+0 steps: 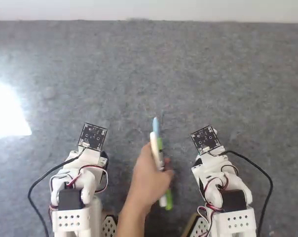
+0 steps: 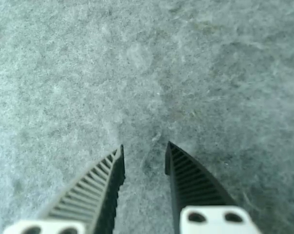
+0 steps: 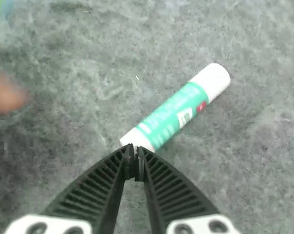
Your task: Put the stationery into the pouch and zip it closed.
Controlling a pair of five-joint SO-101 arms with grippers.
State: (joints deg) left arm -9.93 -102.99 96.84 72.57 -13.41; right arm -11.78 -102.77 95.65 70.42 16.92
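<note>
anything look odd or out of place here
Yes: a person's hand is in the workspace, over the grey mat, gripping a bunch of pens. The glue stick lying at the tips of the shut right pincer looks fine.

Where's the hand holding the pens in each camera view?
High view: hand between the two arms, gripping pens.
Right wrist view: blurred hand at the picture's edge, apart from the glue stick.
Left wrist view: left gripper above the mat.
Shared landmark: grey felt mat.
</note>
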